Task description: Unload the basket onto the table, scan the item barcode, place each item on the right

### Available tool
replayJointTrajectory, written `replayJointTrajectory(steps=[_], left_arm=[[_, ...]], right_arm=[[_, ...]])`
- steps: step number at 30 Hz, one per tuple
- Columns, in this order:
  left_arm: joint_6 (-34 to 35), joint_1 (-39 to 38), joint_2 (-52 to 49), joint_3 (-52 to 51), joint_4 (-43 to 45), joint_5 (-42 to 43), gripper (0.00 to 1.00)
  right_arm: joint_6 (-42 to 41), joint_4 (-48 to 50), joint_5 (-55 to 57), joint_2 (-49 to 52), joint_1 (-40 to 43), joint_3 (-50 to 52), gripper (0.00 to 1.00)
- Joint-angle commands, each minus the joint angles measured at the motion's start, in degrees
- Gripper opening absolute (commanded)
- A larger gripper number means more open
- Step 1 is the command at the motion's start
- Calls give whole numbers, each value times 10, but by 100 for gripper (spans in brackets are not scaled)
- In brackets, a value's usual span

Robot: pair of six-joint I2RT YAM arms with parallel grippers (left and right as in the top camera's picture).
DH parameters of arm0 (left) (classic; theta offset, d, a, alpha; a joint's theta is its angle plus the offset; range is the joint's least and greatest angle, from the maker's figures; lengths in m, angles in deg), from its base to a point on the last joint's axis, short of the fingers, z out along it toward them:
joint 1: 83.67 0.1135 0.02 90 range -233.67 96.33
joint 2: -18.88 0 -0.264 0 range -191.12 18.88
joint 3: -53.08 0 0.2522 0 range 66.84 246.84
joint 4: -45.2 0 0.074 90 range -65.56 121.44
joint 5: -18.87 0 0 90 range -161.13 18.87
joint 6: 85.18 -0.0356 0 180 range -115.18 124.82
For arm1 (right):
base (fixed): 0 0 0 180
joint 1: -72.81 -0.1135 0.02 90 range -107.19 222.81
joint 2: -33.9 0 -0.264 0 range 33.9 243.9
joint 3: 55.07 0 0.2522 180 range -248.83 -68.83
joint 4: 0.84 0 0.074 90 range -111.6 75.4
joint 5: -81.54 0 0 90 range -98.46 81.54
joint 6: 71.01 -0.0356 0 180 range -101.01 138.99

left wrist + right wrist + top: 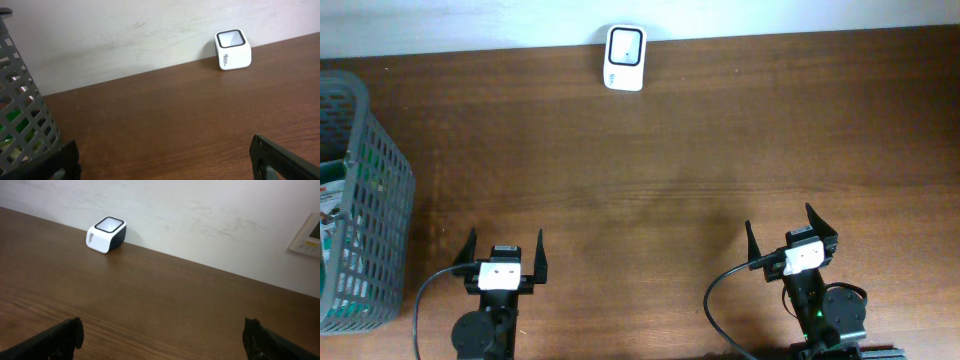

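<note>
A white barcode scanner (624, 58) with a pale, black-rimmed window stands at the table's far edge against the wall; it shows too as the scanner (233, 50) in the left wrist view and the scanner (106, 234) in the right wrist view. Packaged items (332, 215) lie inside a grey mesh basket (375, 190) at the left. My left gripper (505, 250) stands open near the front edge, nothing between its fingers (280, 160). Over at the front right, my right gripper (782, 232) is open too and empty, its fingers (60, 337) wide apart.
The basket's wall (25, 130) rises close on the left of my left gripper. Bare brown wood lies between both grippers and the scanner. A white wall panel (307, 236) hangs on the wall at the far right.
</note>
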Motion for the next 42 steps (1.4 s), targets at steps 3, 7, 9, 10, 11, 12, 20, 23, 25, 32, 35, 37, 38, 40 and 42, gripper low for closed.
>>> replayJointTrajectory(steps=[3, 7, 9, 10, 11, 12, 20, 23, 25, 32, 35, 37, 38, 40, 42], left_arm=[[-7, 2, 5, -2, -2, 6, 99], [-7, 2, 5, -2, -2, 6, 99], [-7, 2, 5, -2, -2, 7, 99], [-7, 2, 5, -2, -2, 6, 99], [-7, 2, 5, -2, -2, 7, 99], [-7, 2, 5, -2, -2, 6, 99], [-7, 2, 5, -2, -2, 6, 99], [-7, 2, 5, -2, -2, 7, 99], [-7, 2, 5, -2, -2, 6, 99], [-7, 2, 5, -2, -2, 6, 99], [-7, 2, 5, -2, -2, 7, 99], [4, 2, 5, -2, -2, 7, 99], [6, 2, 5, -2, -2, 7, 99], [6, 2, 5, -1, -1, 7, 99], [14, 2, 5, 5, 0, 7, 99]], right_arm=[[-6, -2, -7, -5, -5, 3, 98], [-6, -2, -7, -5, -5, 3, 98], [-6, -2, -7, -5, -5, 3, 98], [-6, -2, -7, -5, -5, 3, 98], [-6, -2, -7, -5, -5, 3, 98], [-6, -2, -7, -5, -5, 3, 98], [-6, -2, -7, -5, -5, 3, 98], [-6, -2, -7, -5, -5, 3, 98], [-6, -2, -7, -5, -5, 3, 98], [-6, -2, -7, -5, -5, 3, 98], [-6, -2, -7, -5, -5, 3, 98], [-6, -2, -7, -5, -5, 3, 98], [-6, -2, -7, -5, -5, 3, 98], [-6, -2, -7, -5, -5, 3, 98], [-6, -2, -7, -5, -5, 3, 98]])
